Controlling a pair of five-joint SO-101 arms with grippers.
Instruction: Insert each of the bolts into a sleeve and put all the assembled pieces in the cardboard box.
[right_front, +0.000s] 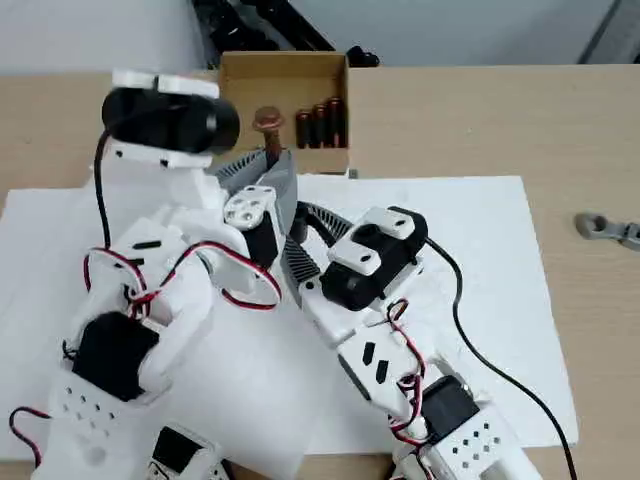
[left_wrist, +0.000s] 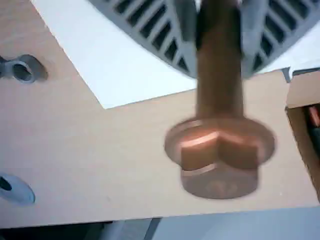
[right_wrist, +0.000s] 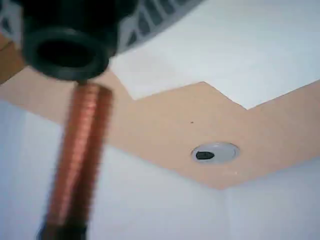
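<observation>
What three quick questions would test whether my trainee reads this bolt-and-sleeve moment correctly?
1. True or false: the left gripper is shut on the copper bolt.
2. Multiple choice: the black sleeve held by the right gripper is (A) already threaded over the bolt, (B) empty, with the bolt's threaded shank just beside its opening, (C) lying loose on the white sheet.
3. Fill in: the finished assembled pieces stand inside the ___.

Key: 1 true. 2 B. 3 cardboard box.
</observation>
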